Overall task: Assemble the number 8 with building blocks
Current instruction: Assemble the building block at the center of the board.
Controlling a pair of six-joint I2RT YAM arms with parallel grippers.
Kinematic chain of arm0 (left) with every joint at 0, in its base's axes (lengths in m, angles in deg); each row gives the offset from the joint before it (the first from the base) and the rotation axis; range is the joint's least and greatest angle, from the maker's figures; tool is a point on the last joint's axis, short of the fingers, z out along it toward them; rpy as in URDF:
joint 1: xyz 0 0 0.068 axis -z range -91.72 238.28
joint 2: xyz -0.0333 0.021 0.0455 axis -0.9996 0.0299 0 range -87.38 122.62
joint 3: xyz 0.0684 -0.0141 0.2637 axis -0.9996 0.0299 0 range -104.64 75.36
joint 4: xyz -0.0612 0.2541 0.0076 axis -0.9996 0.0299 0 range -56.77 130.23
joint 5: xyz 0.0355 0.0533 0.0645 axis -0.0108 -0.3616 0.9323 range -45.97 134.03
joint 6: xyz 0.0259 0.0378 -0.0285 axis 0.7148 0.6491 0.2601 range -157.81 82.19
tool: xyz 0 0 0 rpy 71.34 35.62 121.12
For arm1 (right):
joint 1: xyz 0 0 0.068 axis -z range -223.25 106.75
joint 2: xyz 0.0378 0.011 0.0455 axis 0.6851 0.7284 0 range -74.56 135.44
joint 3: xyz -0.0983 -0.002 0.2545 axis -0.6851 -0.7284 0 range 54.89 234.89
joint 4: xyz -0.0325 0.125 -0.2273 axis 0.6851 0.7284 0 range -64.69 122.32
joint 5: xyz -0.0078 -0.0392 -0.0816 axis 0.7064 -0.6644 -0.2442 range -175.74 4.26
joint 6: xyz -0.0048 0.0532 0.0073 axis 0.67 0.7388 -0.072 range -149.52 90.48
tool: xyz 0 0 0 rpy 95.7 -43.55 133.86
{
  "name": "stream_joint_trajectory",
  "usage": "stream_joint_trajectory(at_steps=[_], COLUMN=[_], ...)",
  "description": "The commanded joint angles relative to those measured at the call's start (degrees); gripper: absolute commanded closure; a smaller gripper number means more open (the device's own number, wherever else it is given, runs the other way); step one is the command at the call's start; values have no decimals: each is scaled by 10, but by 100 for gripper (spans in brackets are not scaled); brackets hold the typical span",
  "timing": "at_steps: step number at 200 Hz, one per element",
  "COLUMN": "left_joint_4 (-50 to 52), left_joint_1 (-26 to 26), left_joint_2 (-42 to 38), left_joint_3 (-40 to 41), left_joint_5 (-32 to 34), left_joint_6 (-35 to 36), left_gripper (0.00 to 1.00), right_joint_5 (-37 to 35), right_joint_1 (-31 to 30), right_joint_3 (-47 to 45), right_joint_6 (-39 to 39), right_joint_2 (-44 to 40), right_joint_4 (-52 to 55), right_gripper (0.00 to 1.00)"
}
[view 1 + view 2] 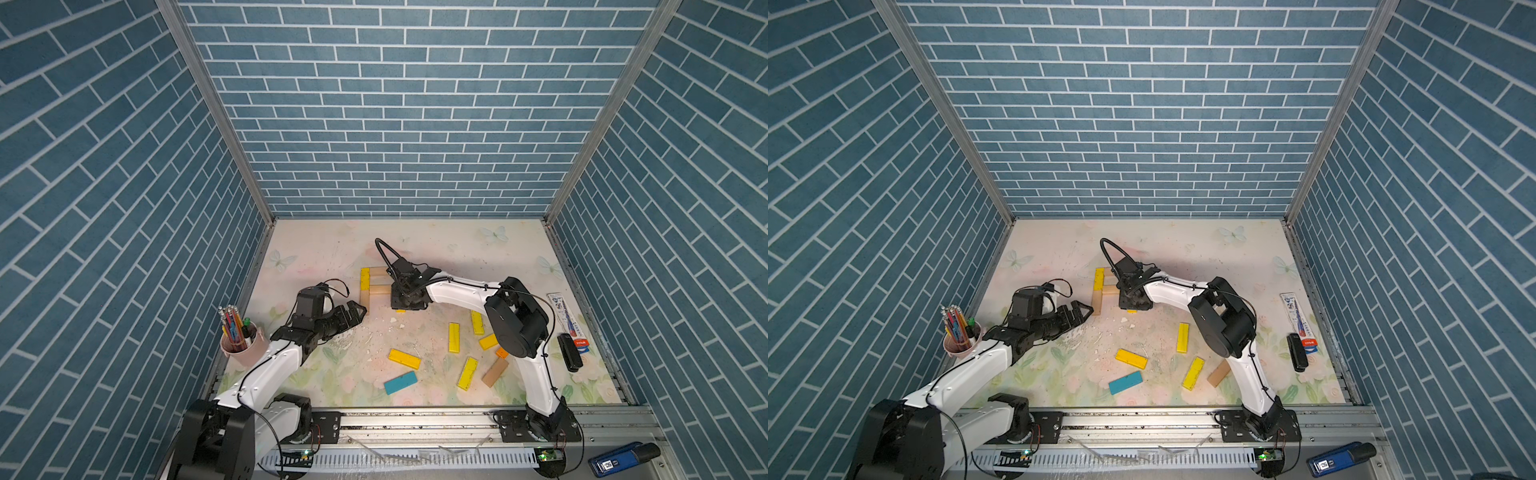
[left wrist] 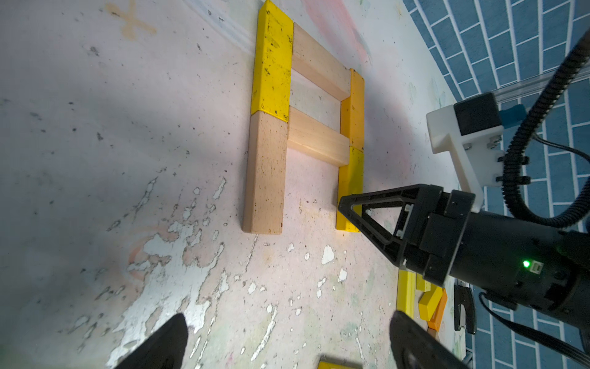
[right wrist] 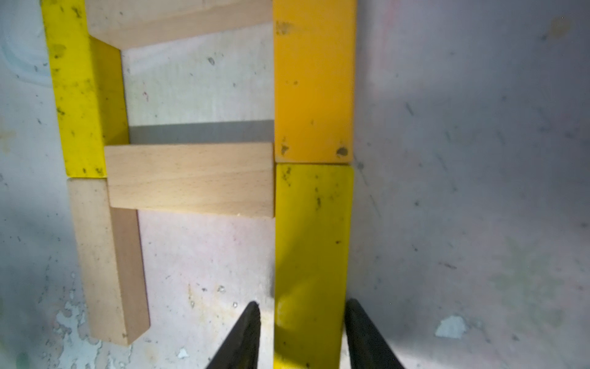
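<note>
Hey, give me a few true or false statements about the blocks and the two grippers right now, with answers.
1. The teal block is held by a gripper. False: it lies alone on the table.
2. The left gripper is open and empty. True.
3. Three tan crossbars are laid. False: only two, the top bar and middle bar.
4. The right gripper has its fingers either side of a yellow block. True.

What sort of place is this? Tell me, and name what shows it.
Probably a robot test booth, not a home: brick-print walls on an aluminium frame, two arms bolted to a rail, and toy blocks on a worn floral mat.
</note>
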Motion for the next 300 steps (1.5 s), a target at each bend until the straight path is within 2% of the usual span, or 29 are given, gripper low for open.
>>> stream_joint_trajectory(at_steps=[1, 54, 87, 104, 119, 145, 169, 231, 300], left_joint_4=[21, 37, 51, 55, 56, 63, 67, 51, 40], left_joint_1=[-5, -5, -5, -5, -5, -5, -5, -5, -5], left_joint_2=[-11, -21, -28, -32, -38, -47, -44, -22, -13], left_joint_3=[6, 5, 0, 3, 6, 8, 3, -2, 0], left_joint_5=[8, 18, 26, 30, 31, 33, 35, 24, 22], left_joint_6=[20, 26, 31, 32, 31, 30, 29, 26, 25], left_gripper=[0, 1, 0, 0, 0, 0, 1, 0, 0], right_joint_5=[-6, 22, 26, 24, 15, 8, 6, 18, 17], right_joint_1=[1, 2, 3, 8, 15, 29, 36, 46, 46], right_joint_3=[-39, -141, -200, -216, -223, -211, -180, -126, -104], right_joint_6=[-8, -70, -93, -95, -92, -94, -108, -129, -134], right_joint_2=[-32, -142, -204, -222, -229, -209, -172, -107, -73], right_joint_4=[-1, -76, -97, -99, -98, -88, -72, -51, -33], right_gripper=[53, 45, 44, 46, 54, 65, 68, 66, 63])
